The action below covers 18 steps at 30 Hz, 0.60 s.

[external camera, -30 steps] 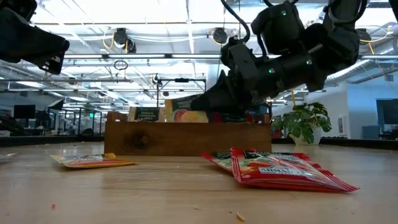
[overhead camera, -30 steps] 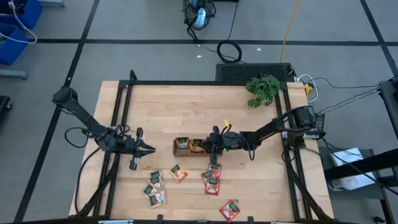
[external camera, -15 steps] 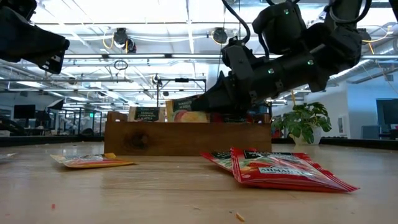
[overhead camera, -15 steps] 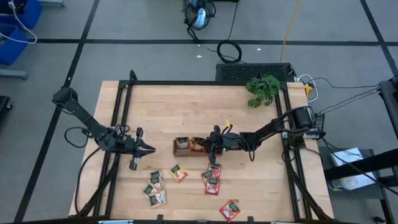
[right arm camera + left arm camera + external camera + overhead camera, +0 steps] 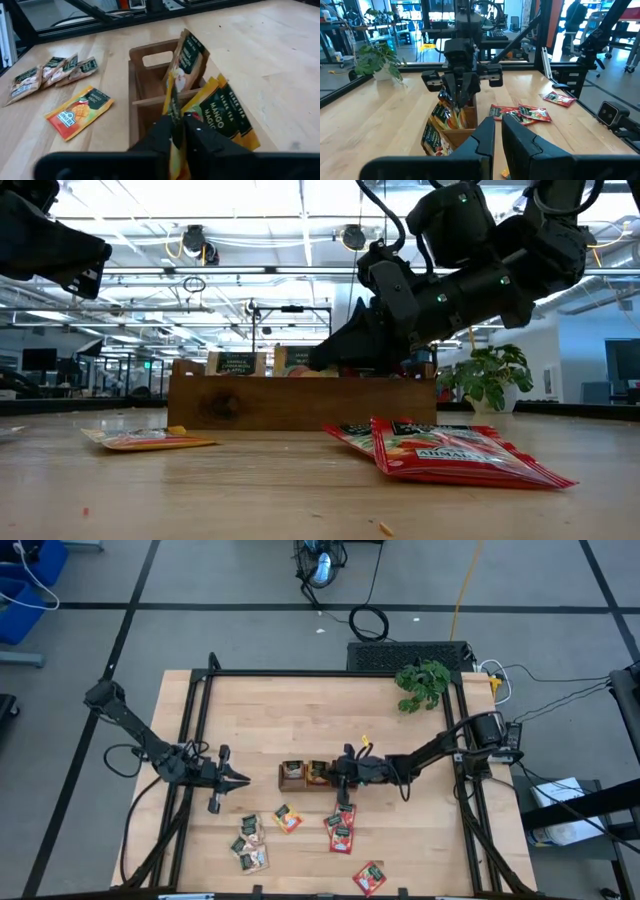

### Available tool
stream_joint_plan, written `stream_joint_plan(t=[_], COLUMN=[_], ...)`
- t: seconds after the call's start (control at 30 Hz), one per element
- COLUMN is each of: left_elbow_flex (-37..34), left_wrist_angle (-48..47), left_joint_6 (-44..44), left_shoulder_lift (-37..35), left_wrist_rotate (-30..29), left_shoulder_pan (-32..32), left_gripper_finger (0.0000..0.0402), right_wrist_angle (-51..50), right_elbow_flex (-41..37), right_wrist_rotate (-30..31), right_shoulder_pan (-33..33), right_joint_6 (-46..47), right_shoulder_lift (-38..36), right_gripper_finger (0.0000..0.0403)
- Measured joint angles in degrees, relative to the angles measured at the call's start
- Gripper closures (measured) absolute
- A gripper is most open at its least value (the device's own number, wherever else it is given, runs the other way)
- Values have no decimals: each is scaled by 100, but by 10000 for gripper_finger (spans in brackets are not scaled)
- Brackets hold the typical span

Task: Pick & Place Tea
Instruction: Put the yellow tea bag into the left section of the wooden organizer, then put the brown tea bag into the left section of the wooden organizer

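Observation:
A brown wooden tray [image 5: 293, 777] stands mid-table and holds upright tea sachets [image 5: 220, 115]. My right gripper [image 5: 176, 122] reaches over it from the table's right [image 5: 335, 772] and is shut on an orange sachet [image 5: 172, 100]. Loose sachets lie flat toward the near edge: an orange one [image 5: 287, 818], a tan-brown cluster [image 5: 250, 840] and red ones [image 5: 340, 830] [image 5: 369, 877]. My left gripper [image 5: 243, 779] waits shut, left of the tray, holding nothing. My right gripper pinches the orange sachet by its upper edge [image 5: 173, 107] between its two fingers. The fingers come from the table's right, slanting slightly down. The sachet stands on edge inside the tray among the others. Its lower part is hidden behind the fingers.
A leafy green plant [image 5: 422, 683] sits at the far right corner. Black frame rails [image 5: 200, 740] run along the table's left and right sides. Bare wood [image 5: 300, 710] lies between the tray and the far edge.
The orange sachet in my right gripper has sunk lower into the tray. In the low view only a sliver of it shows above the rim. The gripper's tip has dipped slightly with it.

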Motion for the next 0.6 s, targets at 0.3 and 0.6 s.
stream_joint_plan(t=[0.3,0.6], left_elbow_flex=[0,0], left_wrist_angle=[-5,-13], left_joint_6=[-11,-90], left_shoulder_lift=[0,0], left_wrist_rotate=[7,54], left_shoulder_pan=[0,0], left_gripper_finger=[366,366], right_wrist_angle=[100,-638], right_elbow_flex=[0,0], right_wrist_rotate=[38,685], right_shoulder_pan=[-47,-39], right_joint_6=[66,-929], right_shoulder_lift=[-81,-1260], right_gripper_finger=[270,260])
